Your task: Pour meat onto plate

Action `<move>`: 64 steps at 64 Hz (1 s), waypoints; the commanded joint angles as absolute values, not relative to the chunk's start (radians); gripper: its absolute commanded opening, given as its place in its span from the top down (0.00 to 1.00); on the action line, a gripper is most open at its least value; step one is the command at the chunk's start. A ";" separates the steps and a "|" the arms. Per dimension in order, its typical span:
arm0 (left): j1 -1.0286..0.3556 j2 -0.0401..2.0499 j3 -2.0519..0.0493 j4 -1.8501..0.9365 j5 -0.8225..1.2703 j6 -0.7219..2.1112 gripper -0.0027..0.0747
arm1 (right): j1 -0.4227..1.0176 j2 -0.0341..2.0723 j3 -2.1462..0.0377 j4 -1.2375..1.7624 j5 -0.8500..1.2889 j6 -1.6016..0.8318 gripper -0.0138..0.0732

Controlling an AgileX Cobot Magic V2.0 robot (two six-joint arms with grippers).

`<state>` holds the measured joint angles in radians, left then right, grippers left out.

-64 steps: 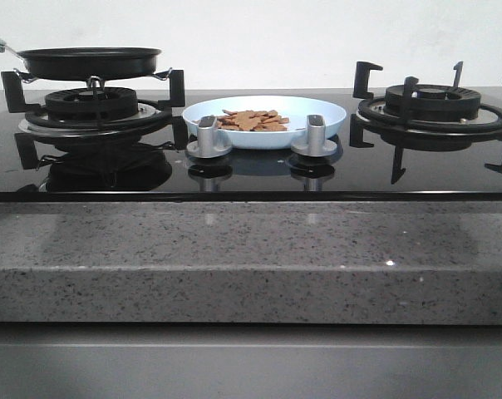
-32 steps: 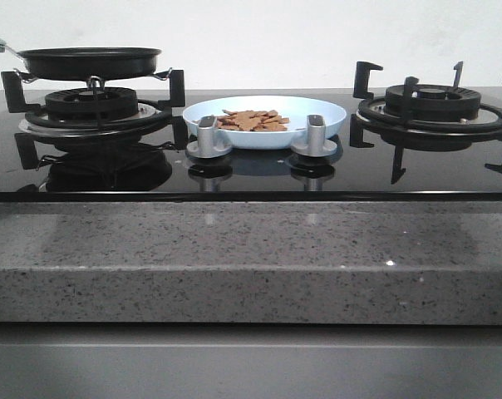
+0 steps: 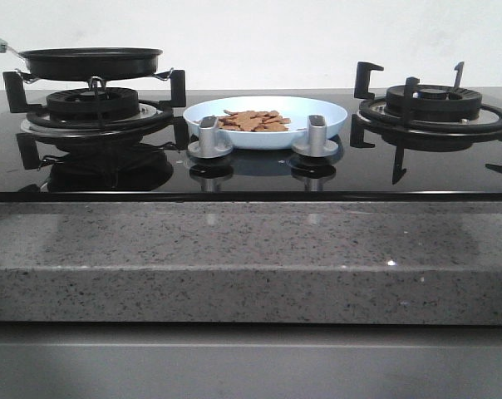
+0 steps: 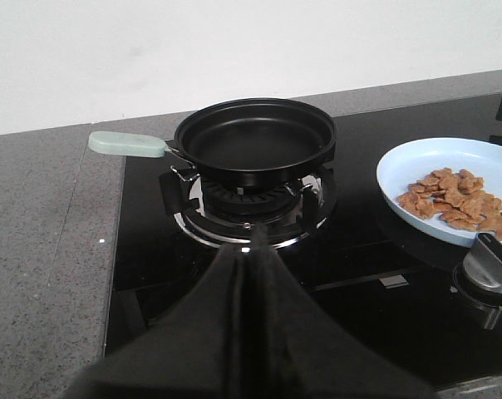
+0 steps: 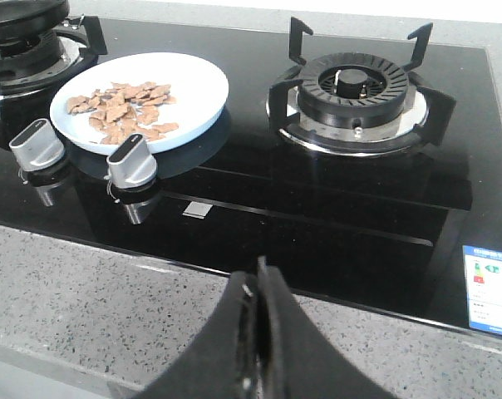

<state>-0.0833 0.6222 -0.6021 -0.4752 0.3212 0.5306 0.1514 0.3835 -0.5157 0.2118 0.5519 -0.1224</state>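
The meat (image 3: 253, 121) is heaped in the plate (image 3: 317, 107); nothing is seen inside the pan (image 4: 255, 138). Both grippers, left gripper (image 4: 253, 249) and right gripper (image 5: 258, 287), are pressed together, empty. The plate's far side is cropped in the left wrist view.

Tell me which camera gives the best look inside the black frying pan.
The left wrist view: it looks down into the frying pan, showing its empty interior. The front view shows only its side profile; the right wrist view catches just an edge.

Two knobs (image 3: 208, 137) front the plate (image 3: 322, 110); burner grates (image 3: 430, 104) and pan (image 3: 89, 62) flank it.
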 commanded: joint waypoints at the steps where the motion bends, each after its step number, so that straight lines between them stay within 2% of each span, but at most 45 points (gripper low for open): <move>1: -0.089 0.612 -0.626 -0.378 0.241 0.394 0.99 | 0.151 0.387 -0.543 0.209 0.471 -0.135 0.91; 8: -0.091 0.550 -0.581 -0.107 0.243 0.041 0.99 | 0.151 0.387 -0.543 0.209 0.471 -0.135 0.91; 12: -0.091 0.497 -0.539 -0.033 0.237 -0.034 0.99 | 0.151 0.387 -0.543 0.209 0.471 -0.135 0.91; 41: -0.089 0.024 -0.216 0.024 0.238 -0.028 0.99 | 0.151 0.387 -0.543 0.209 0.471 -0.135 0.91; 64: -0.035 -0.022 -0.086 -0.011 0.195 -0.021 0.99 | 0.151 0.387 -0.543 0.209 0.471 -0.135 0.91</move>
<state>-0.0549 -0.0036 -0.0816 0.0069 0.3094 -0.0213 0.1514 0.3835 -0.5157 0.2118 0.5519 -0.1224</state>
